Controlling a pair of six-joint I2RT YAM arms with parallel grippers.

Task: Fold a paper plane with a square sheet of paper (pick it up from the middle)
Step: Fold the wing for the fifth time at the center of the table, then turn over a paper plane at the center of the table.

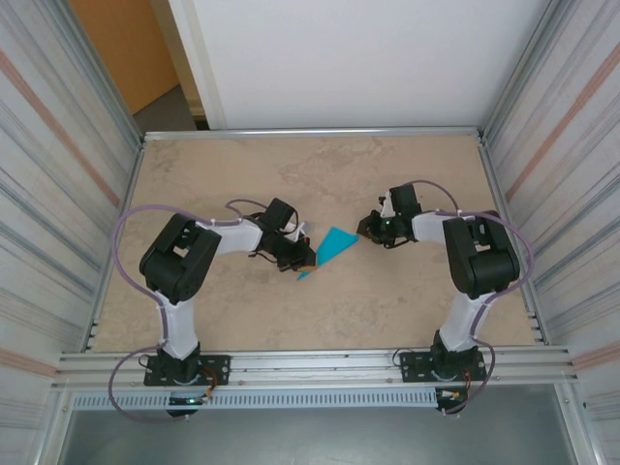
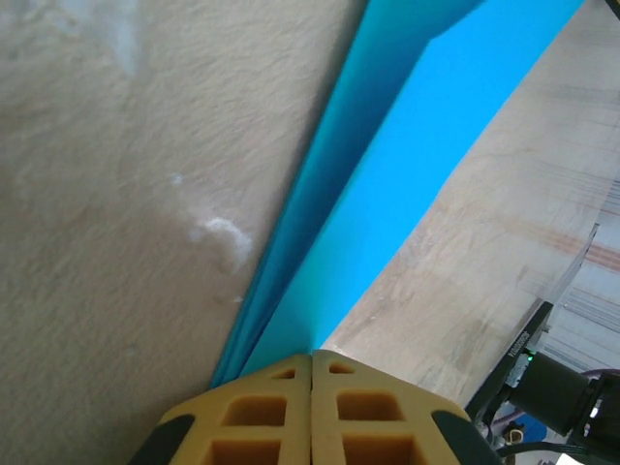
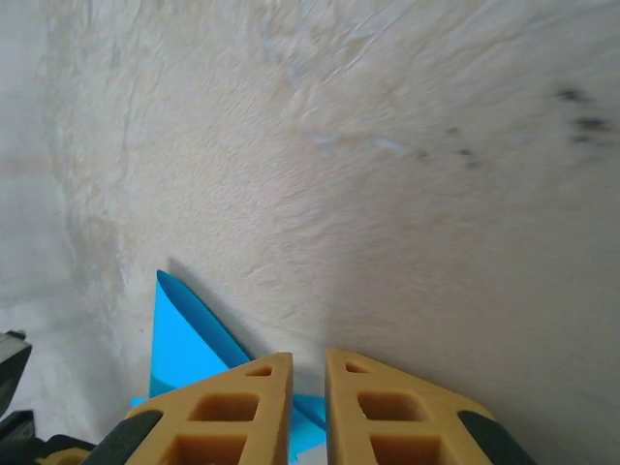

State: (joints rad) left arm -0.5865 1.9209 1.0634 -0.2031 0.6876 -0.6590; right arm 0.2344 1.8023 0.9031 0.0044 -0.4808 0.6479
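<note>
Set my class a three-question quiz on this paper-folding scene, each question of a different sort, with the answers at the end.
1. True or false: the left claw is shut on the narrow end of the folded blue paper.
2. Pick one. The right claw stands: A) pressed tight shut, B) slightly parted, C) clamped on a pencil.
3. Fill in: seen from above, the folded blue paper lies ___ the two claws.

Key: 1 true; 2 B; 3 between.
</note>
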